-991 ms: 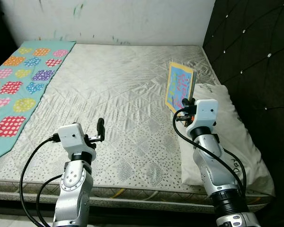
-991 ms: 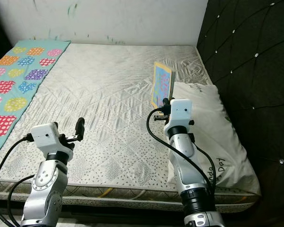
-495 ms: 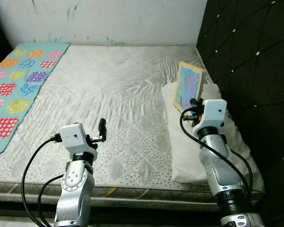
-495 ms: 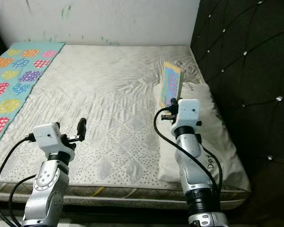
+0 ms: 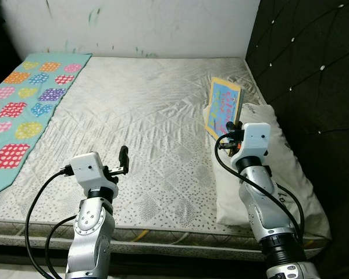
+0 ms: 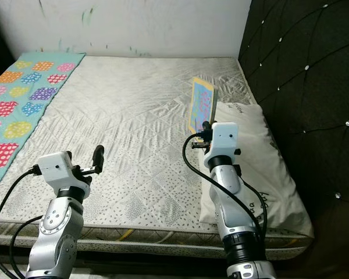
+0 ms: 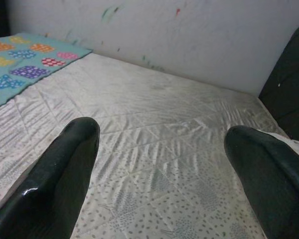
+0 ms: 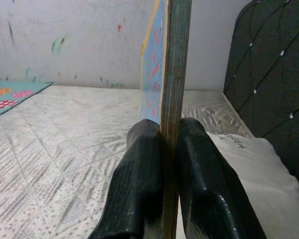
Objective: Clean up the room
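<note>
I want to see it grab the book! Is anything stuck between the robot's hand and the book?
No. The right gripper is already shut on the colourful book, its fingers pressed on both sides, holding it upright above the mattress beside the white pillow.

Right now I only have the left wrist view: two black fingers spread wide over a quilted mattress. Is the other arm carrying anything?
Observer: Yes. The right gripper is shut on a thin colourful book, held upright on its edge.
Operator: What is under that book?
Observer: It is held above the left edge of a white pillow that lies along the right side of the mattress.
Operator: Anything else on the bed that I can't see well?
Observer: A turquoise cloth with bright dotted patches runs along the left side. Your left gripper hangs open over bare mattress near the front edge.
</note>
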Robot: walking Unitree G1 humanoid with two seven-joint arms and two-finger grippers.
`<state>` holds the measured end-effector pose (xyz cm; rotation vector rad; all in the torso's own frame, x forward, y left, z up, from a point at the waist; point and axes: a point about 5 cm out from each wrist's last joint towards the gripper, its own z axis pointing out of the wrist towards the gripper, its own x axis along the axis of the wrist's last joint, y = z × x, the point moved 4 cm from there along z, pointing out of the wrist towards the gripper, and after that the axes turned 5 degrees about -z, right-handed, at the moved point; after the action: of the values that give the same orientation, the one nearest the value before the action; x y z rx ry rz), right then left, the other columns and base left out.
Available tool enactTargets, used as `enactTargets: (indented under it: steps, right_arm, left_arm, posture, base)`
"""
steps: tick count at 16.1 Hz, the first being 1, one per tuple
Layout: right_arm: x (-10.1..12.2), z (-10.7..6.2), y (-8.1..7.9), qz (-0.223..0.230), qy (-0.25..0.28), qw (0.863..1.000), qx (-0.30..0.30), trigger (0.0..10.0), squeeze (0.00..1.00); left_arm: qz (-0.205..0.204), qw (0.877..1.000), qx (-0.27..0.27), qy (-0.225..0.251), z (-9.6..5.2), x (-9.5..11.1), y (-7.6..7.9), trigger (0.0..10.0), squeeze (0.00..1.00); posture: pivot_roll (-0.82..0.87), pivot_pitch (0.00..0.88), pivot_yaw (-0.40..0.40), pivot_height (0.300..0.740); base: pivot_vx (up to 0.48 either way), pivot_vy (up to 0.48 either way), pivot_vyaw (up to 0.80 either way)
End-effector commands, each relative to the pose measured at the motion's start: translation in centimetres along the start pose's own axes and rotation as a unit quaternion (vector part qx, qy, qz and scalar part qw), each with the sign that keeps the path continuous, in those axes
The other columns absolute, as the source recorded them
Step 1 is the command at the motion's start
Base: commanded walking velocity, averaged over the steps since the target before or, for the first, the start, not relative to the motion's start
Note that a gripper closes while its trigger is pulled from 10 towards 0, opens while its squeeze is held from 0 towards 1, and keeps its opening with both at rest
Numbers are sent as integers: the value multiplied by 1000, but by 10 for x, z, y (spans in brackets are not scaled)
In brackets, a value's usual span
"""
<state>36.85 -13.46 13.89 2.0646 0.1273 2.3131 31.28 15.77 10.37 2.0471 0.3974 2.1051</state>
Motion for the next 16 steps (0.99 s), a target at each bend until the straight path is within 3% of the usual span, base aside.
enactTargets:
  steps: [1,4,7,10,13,16]
  right_arm:
    - [17,3,-1,0,31,1000,2,10000,0]
    - [16,3,1,0,30,1000,-2,10000,0]
    - [10,6,14,21,11,999,-32,10000,0]
    - [9,6,19,13,8,999,-35,10000,0]
    - [5,3,23,2,-1,999,-39,10000,0]
    - [5,1,30,-17,-1,999,-51,10000,0]
  left_arm:
    - [-3,1000,4,-6,0,-2,-1,10000,0]
    - [-5,1000,4,-10,0,-3,-1,10000,0]
    - [-3,1000,4,-10,0,-3,-1,10000,0]
    - [-2,1000,5,-10,-1,-3,-2,10000,0]
    - [-3,1000,10,-5,-1,-1,-5,10000,0]
    - [-30,999,21,-9,-2,0,-12,10000,0]
  posture:
    - [32,0,25,740]
    - [32,0,25,740]
    - [33,0,25,740]
    - [31,0,25,740]
    - [29,0,23,740]
    - [25,0,24,740]
  base:
    - [0,480,0]
    - [0,480,0]
    - [0,480,0]
    - [0,449,0]
    - [0,0,0]
    - [0,0,0]
